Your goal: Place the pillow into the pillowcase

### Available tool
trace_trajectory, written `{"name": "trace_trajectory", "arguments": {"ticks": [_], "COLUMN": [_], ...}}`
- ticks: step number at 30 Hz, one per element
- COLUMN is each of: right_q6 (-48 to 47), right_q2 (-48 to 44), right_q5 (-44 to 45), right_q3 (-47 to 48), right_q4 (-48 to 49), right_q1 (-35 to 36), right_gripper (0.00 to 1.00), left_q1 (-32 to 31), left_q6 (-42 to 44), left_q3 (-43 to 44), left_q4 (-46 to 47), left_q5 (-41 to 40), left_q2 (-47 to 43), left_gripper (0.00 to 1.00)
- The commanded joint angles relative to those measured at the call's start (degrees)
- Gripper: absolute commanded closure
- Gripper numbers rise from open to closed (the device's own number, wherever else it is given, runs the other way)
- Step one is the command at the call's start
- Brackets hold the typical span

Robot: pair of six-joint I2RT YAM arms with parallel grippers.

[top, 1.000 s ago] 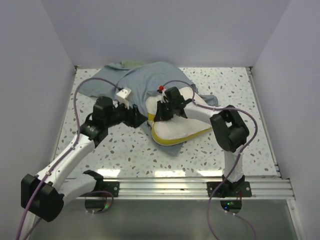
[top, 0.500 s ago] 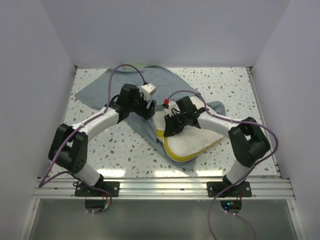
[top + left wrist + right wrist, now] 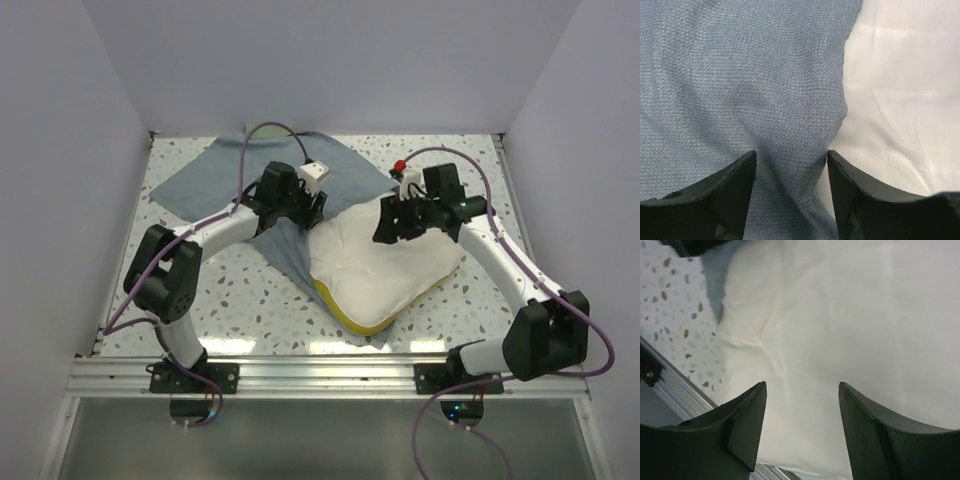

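Note:
The cream-white pillow (image 3: 385,268) with its yellow edge (image 3: 340,302) lies flat at the middle of the table, on top of part of the grey-blue pillowcase (image 3: 225,172). The pillowcase spreads to the back left. My left gripper (image 3: 312,207) hovers open at the pillow's left edge. In the left wrist view its fingers (image 3: 791,152) straddle a fold of pillowcase (image 3: 740,85) right beside the pillow (image 3: 905,90). My right gripper (image 3: 384,232) is open over the pillow's back part. The right wrist view shows nothing between its fingers (image 3: 801,384), only pillow (image 3: 840,315) below.
The speckled table (image 3: 230,290) is boxed in by white walls at the left, back and right. An aluminium rail (image 3: 330,372) runs along the near edge and also shows in the right wrist view (image 3: 675,390).
The right gripper has opened, let go of the pillow and drawn back to the right. The pillow has settled flatter. The left arm swung in over the pillowcase edge.

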Motion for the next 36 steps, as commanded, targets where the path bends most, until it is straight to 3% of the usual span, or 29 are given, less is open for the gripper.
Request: {"name": "trace_trajectory", "arguments": {"ticks": [1,2,3,5,6,7,10,15,20,25,26,27,28,29,32,36], "right_q6": [-2.15,-2.06,-1.97,-1.62,-1.36,0.38,4.7,9.0,11.82,11.48,11.21,10.08,9.37,8.67,4.46,1.29], "right_q2": [2.38,3.69,6.31,9.23,11.76,12.66,15.03,16.18,14.08,12.49,12.23,11.62,11.09,10.56,7.14,2.65], "right_q5": [6.85,6.5,6.24,3.53,2.64,1.33,-3.16,-7.21,-10.46,-11.25,-11.25,-11.25,-11.34,-11.17,-11.17,-10.2], "right_q3": [-4.07,-5.56,-6.18,-8.19,-8.9,-9.52,-11.28,-11.28,-13.21,-13.31,-12.87,-12.6,-12.17,-11.21,-8.22,-4.96], "right_q4": [-7.8,-7.54,-7.36,-4.05,-2.37,1.56,8.52,11.97,14.87,14.53,13.83,13.3,11.73,10.67,5.58,1.43], "right_q1": [-7.17,-8.93,-11.73,-13.33,-13.69,-13.78,-13.78,-13.87,-13.95,-14.22,-14.39,-14.48,-14.48,-14.57,-15.79,-20.0], "right_gripper": [0.39,0.42,0.46,0.54,0.56,0.59,0.65,0.68,0.69,0.68,0.68,0.68,0.67,0.66,0.57,0.45], "left_q1": [-1.65,-1.92,-2.53,-3.5,-4.55,-5.17,-9.12,-18.07,-25.2,-24.07,-23.29,-21.02,-19.51,-17.93,-12.48,-10.27], "left_q6": [0.2,0.55,0.82,1.69,1.87,1.79,1.17,-1.55,-6.73,-6.13,-4.56,-4.54,-3.76,-3.75,1.07,3.54], "left_q3": [4.16,4.86,6.26,6.72,6.54,6.63,7.33,9.96,8.05,0.31,-0.57,-2.23,-2.25,-1.9,4.68,15.14], "left_q4": [2.7,2.79,-0.26,-0.99,-1.08,-1.08,-2.74,-3.81,1.63,3.59,2.8,2.79,0.35,-2.72,-9.84,-10.84], "left_q5": [0.53,0.7,1.49,2.72,5.25,7.19,12.39,19.49,27.85,29.1,28.4,28.22,28.39,28.48,24.28,11.01], "left_q2": [1.81,2.34,3.39,3.75,3.67,3.58,3.93,7.17,8.15,3.41,0.79,-0.54,-1.77,-3.61,-5.03,-3.11], "left_gripper": [0.39,0.46,0.66,0.83,0.96,1.0,1.0,1.0,1.0,1.0,0.98,0.89,0.78,0.59,0.41,0.28]}}
